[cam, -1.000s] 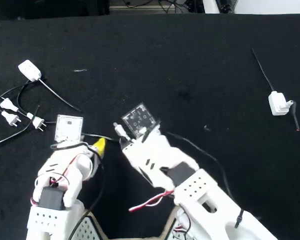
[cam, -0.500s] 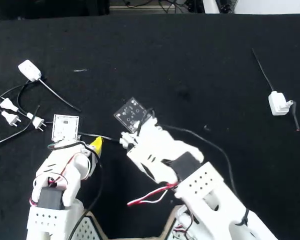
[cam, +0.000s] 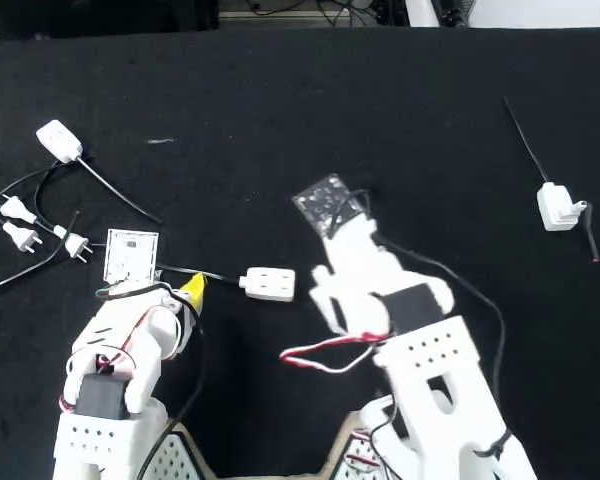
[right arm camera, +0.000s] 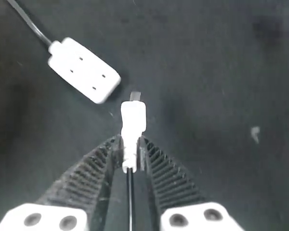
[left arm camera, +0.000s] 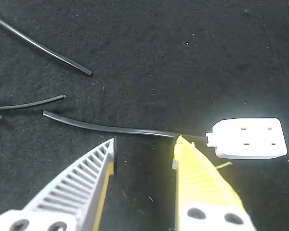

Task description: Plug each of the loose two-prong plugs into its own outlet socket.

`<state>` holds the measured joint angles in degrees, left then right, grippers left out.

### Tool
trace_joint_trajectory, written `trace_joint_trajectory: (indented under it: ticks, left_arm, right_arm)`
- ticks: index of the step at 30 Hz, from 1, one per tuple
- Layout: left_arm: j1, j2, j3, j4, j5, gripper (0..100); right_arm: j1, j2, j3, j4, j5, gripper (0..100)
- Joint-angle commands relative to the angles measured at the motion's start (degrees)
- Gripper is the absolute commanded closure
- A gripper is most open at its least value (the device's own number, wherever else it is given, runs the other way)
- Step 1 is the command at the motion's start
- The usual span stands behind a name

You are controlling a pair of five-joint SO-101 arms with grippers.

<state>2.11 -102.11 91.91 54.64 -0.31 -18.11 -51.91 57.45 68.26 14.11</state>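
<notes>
on the matte black table (cam: pixel 380 100), right claw (right arm camera: pixel 130 140) pinches a smooth white plug (right arm camera: pixel 133 118) while left claw (left arm camera: pixel 144 141) gapes.

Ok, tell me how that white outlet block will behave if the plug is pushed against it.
The outlet block lies flat and loose on the dark mat, ungripped, so a push from the plug would probably slide it, not tip it. It looks small and light. Its thin black cord curves slackly, so likely floppy, giving little restraint.
</notes>
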Motion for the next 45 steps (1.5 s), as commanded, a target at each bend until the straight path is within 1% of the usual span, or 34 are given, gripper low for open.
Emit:
trace_joint_trajectory:
  ticks: [1, 6, 13, 16, 19, 23, 28, 31, 35, 39, 45]
  left_arm:
    - [-0.40, -0.53, -1.71, -0.70, -0.44, 80]
    - [-0.40, -0.44, -1.71, -0.62, -0.44, 80]
    - [-0.40, -0.26, -1.71, -0.62, -0.53, 80]
    - [-0.40, -0.26, -1.71, -0.62, -0.53, 80]
    - [-0.40, -0.35, -1.71, -0.62, -0.53, 80]
    - [-0.57, -0.35, -1.71, -0.88, -0.53, 80]
    - [-6.55, 0.00, -3.30, -0.70, -0.09, 79]
    - [-6.73, 1.67, -5.76, 0.88, -0.35, 79]
    - [-6.20, 10.55, -9.54, -0.35, -0.35, 79]
    - [-6.20, 25.49, -14.29, -3.96, -0.35, 79]
    - [-6.11, 46.95, -19.56, -12.75, -0.09, 79]
  right_arm:
    - [5.63, -1.45, -4.00, 3.78, 2.99, 98.8]
    - [8.00, 2.51, -5.67, 6.51, 3.87, 98.8]
    - [11.08, 19.38, -17.19, 12.13, 3.52, 98.8]
    - [10.90, 24.48, -21.58, 14.33, 3.08, 98.8]
    - [8.26, 28.35, -24.75, 15.56, -0.09, 98.8]
    - [0.79, 31.34, -24.92, 15.56, -0.35, 98.8]
    - [-6.42, 32.04, -25.27, 15.56, -0.97, 98.8]
    - [-8.62, 32.13, -25.10, 15.47, -1.05, 98.8]
    - [-8.62, 32.04, -24.92, 13.54, -3.25, 98.8]
    - [-8.70, 32.13, -24.84, 10.46, -3.87, 98.8]
    - [-8.70, 32.48, -24.84, 10.29, -3.87, 98.8]
